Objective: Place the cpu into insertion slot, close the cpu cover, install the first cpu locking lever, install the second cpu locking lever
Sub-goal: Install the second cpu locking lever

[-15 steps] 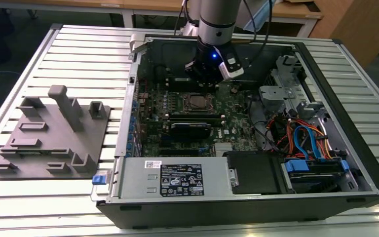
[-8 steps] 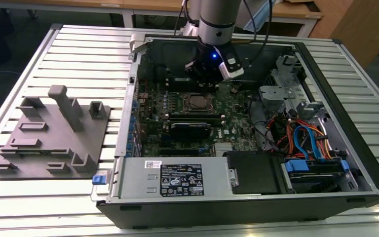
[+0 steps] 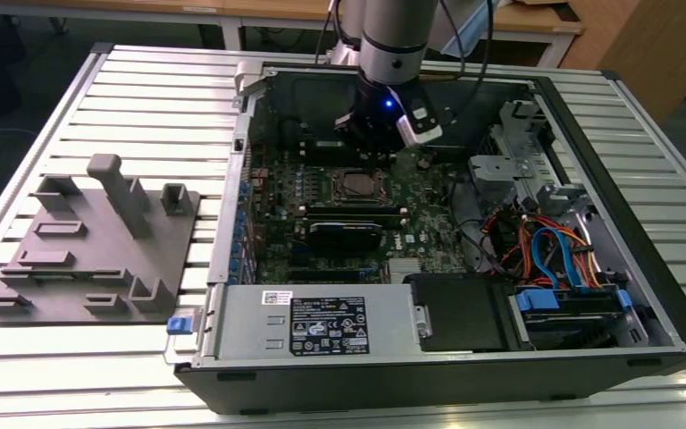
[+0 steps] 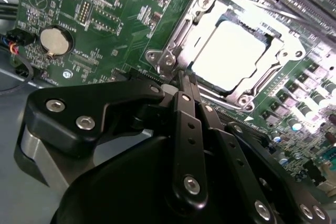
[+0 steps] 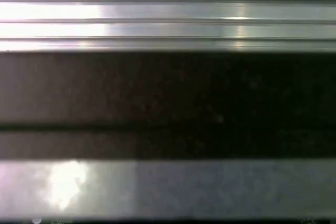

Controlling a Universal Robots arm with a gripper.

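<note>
My claw (image 4: pixel 185 80), fingers pinched shut on nothing, sits at the stiff, thin cpu cover (image 4: pixel 181 35) over the light, fragile cpu (image 4: pixel 233 56), upper right of frame; judged best handled by edges.

My fingers (image 4: pixel 185 85) just beside the cpu cover (image 4: pixel 176 45), cpu (image 4: pixel 233 53) inside it, coin cell (image 4: pixel 54 41) in frame's upper left

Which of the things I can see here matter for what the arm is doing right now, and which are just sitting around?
Part of the job:
- cpu, lying in its socket
- cpu cover, closed down around the chip
- gripper, fingers shut together at the socket's edge

Just lying about:
- grey holder tray beside the computer
- coin battery
- blue cables
</note>
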